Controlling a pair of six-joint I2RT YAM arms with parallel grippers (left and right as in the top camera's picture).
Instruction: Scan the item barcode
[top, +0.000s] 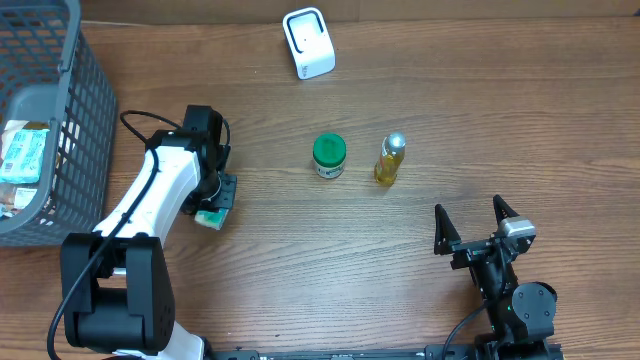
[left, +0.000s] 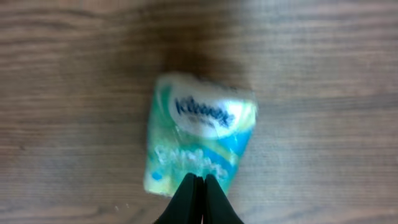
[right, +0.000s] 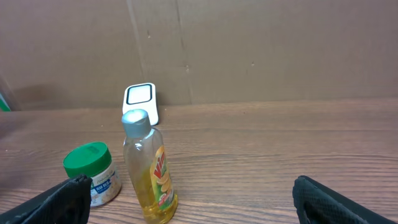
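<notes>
Standing by the table (top: 320, 290), I see the left gripper (left: 198, 185) pointed down at a small tissue pack (left: 199, 134) that lies flat on the wood, left of the middle. Its two dark fingers are pressed tight together, tip against tip, right at the pack's lower edge as the wrist camera sees it. Whether they have nipped a fold of the wrapper or merely closed beside it, I cannot tell. The pack is white, green and blue with a Kleenex logo facing up, and the picture of it is a little blurred. From above, the pack (top: 210, 218) peeks out just under the white arm's wrist.

The right gripper (top: 470, 222) hovers raised at the near right side of the table, fingers spread wide with nothing between them.

The white scanner (top: 308, 42) stands at the far edge of the table, well apart from the pack. Between the two arms, near the middle, a jar with a green lid (top: 329, 157) stands upright, and just beside it, not touching, a yellow bottle with a silver cap (top: 390, 160). A grey wire basket (top: 85, 110) sits at the far left with some packets inside
</notes>
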